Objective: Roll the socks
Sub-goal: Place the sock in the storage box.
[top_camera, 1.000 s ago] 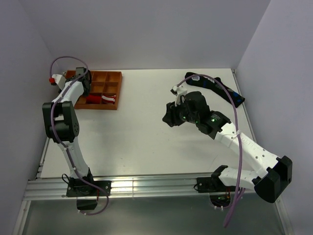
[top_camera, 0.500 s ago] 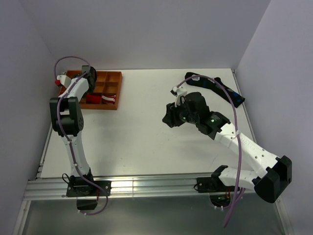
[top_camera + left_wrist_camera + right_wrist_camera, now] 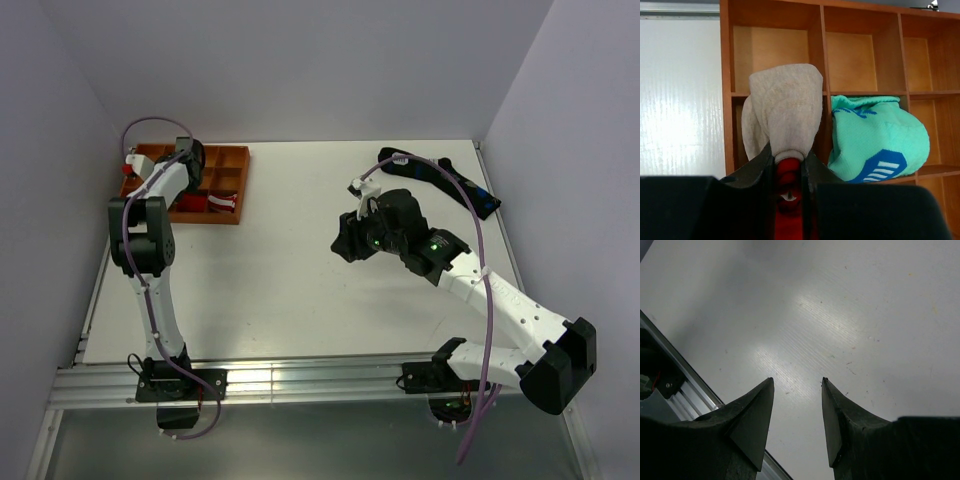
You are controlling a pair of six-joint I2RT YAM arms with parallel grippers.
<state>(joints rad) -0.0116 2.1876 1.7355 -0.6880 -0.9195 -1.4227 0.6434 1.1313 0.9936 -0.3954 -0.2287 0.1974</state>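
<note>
while the socks (image 3: 785, 105) were pinched in the left gripper (image 3: 789, 159), unrolling at release was feared; right gripper (image 3: 797, 415) was spread, empty.

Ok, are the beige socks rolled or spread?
Rolled: the beige socks form a compact bundle, red end pinched in the left end effector.

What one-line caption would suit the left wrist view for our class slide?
Left end effector shut on the beige sock roll, held at a wooden compartment tray beside a teal sock bundle.
</note>
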